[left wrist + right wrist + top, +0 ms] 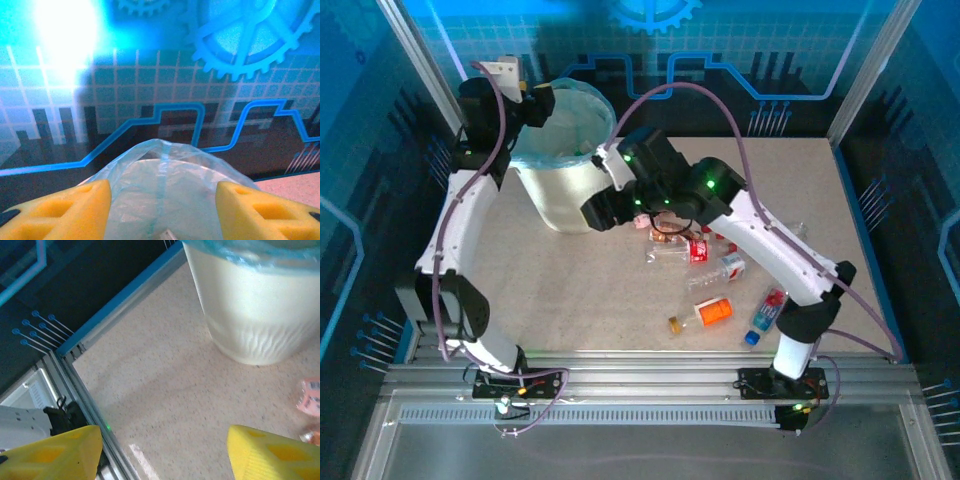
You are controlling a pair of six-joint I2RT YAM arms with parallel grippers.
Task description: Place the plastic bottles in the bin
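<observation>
Cataloguing plastic bottles (712, 310): lying scattered on bench (570, 290), just right of bin (560, 200). Likely handling light, thin-walled, slippery, prone to rolling; gripping across mid-body advised. Noting left end effector (162, 200) hovering over bin mouth, gaping empty; right end effector (165, 440) hanging high beside bin, likewise parted, holding nothing.

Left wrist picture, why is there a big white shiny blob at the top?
Left wrist view: glare on the blue wall washes out the upper left, while the bin below looks clear. Right wrist view: no glare, but the pink bottle at the edge is blurry.
</observation>
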